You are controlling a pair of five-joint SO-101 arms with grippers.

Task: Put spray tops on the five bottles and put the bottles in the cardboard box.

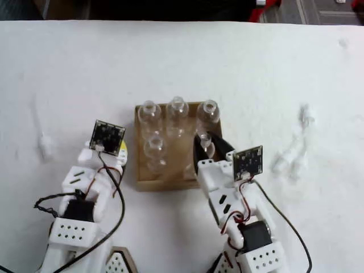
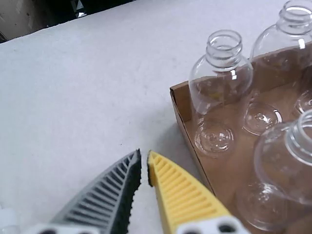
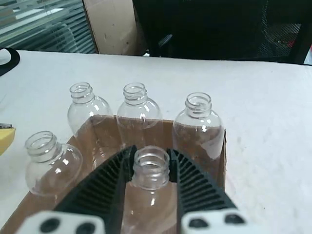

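Plainly, five bottles (image 1: 177,111) stood in the box (image 1: 138,170), uncapped. My right gripper (image 3: 151,153) clasped the near-right bottle (image 3: 150,170); my left gripper (image 2: 144,158) sat closed, empty. Spray tops (image 1: 293,152) lay unfitted.

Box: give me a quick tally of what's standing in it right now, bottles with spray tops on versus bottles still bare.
Topped bottles: 0
Bare bottles: 5
Total in the cardboard box: 5
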